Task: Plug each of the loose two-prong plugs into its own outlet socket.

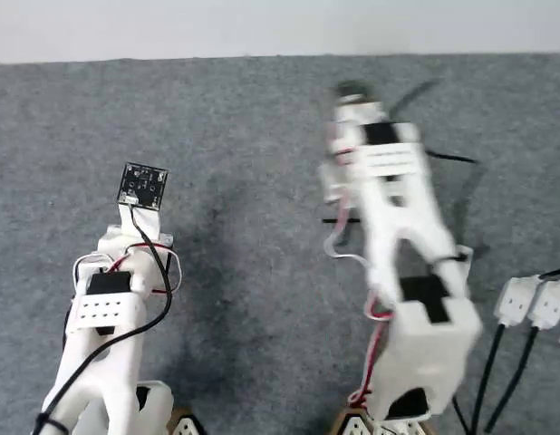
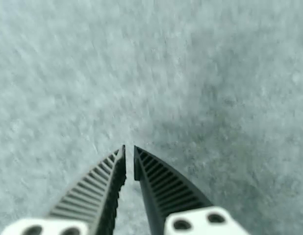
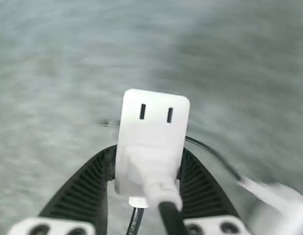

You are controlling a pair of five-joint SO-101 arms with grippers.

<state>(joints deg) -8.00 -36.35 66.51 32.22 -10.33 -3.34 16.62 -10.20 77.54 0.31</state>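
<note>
My right gripper (image 3: 149, 152) is shut on a white outlet socket (image 3: 154, 117), whose face shows two slots. A white plug body (image 3: 151, 171) with a black cord (image 3: 168, 218) lies against the socket's near side, between the fingers. In the high view this arm (image 1: 398, 208) stretches far out over the middle of the grey mat. My left gripper (image 2: 129, 149) is nearly shut with nothing in it, its tips just above the bare mat. Its arm (image 1: 112, 308) sits at the near left. More white sockets (image 1: 532, 302) with black cords lie at the right edge.
Grey felt mat (image 1: 244, 272) covers the table up to a pale wall at the back. A thin black cord (image 3: 210, 149) trails from behind the held socket toward a blurred white piece (image 3: 276, 196). Black cords (image 1: 493, 372) run off the near right edge.
</note>
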